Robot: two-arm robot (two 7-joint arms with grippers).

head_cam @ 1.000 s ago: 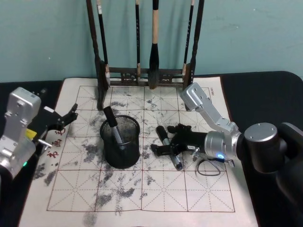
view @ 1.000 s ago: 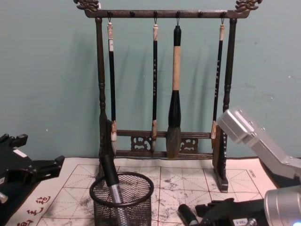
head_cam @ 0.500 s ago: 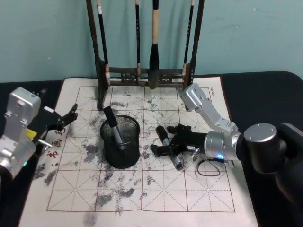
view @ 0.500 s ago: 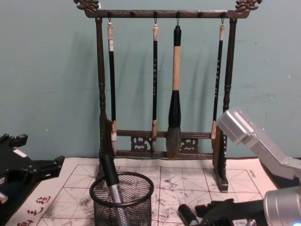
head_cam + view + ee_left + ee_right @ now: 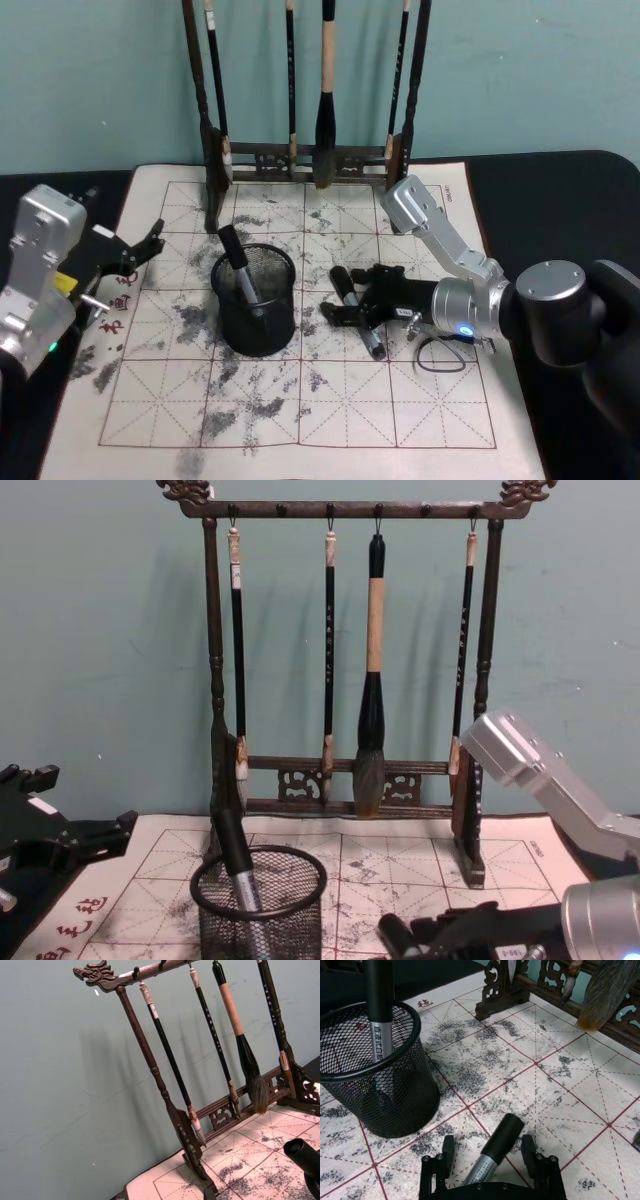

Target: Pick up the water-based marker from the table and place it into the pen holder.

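A water-based marker (image 5: 358,318), black cap on a grey barrel, lies flat on the white gridded mat (image 5: 260,420) that covers the table, to the right of the pen holder. My right gripper (image 5: 347,308) is low over it and open. In the right wrist view the marker (image 5: 492,1152) lies between the two fingers (image 5: 448,1152) with a gap on each side. The pen holder (image 5: 254,300), a black mesh cup (image 5: 375,1070), stands upright with another marker (image 5: 238,262) leaning inside. My left gripper (image 5: 148,245) hangs open at the mat's left edge.
A tall dark wooden brush rack (image 5: 305,150) with several hanging brushes stands along the mat's far edge, in front of a teal wall. A thin cable loop (image 5: 440,358) lies on the mat by my right wrist. The near half of the mat is bare apart from ink smudges.
My right gripper has stayed in place and begun to close its fingers over the lying marker. The left arm, the holder and the rack have not moved.
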